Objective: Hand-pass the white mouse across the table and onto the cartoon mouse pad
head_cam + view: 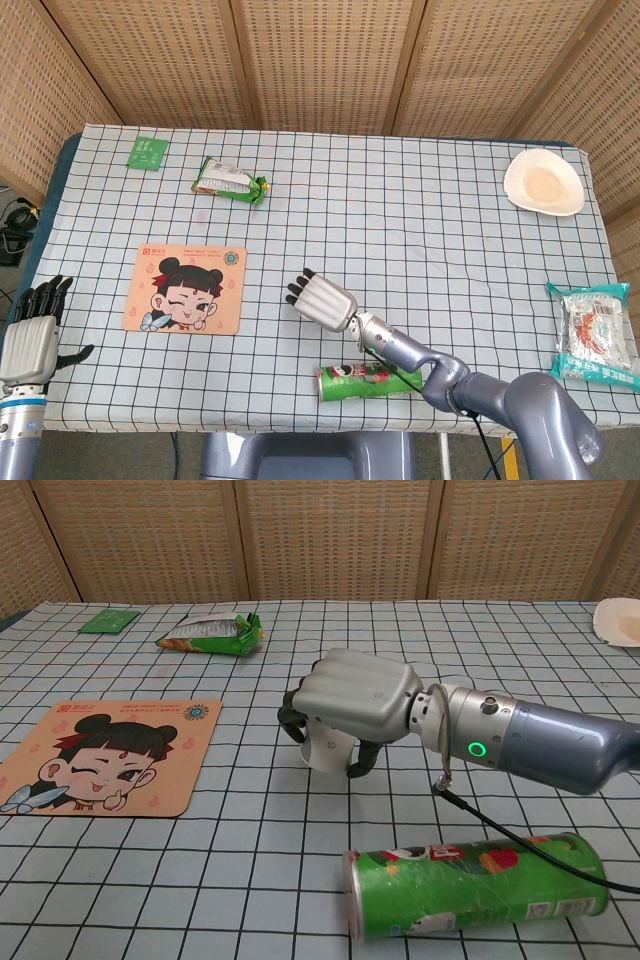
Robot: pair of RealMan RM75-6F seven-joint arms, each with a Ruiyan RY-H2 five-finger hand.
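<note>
We see the right hand low over the middle of the checked tablecloth, its fingers curled down around the white mouse, which it holds from above; in the chest view the mouse's pale body shows under the palm, at or just above the cloth, and we cannot tell whether it touches. In the head view the same hand hides the mouse entirely. The mouse pad, with its cartoon girl's face, lies flat to the left of that hand, near but apart from it.

The left hand hangs off the near left edge of the table, holding nothing, fingers spread and pointing forward, thumb out to the side.

Just in front of the right forearm a green tube of crisps lies on its side. A green snack packet and a small green sachet sit toward the far left corner, a white dish at the far right, and a clear food packet at the right edge.
</note>
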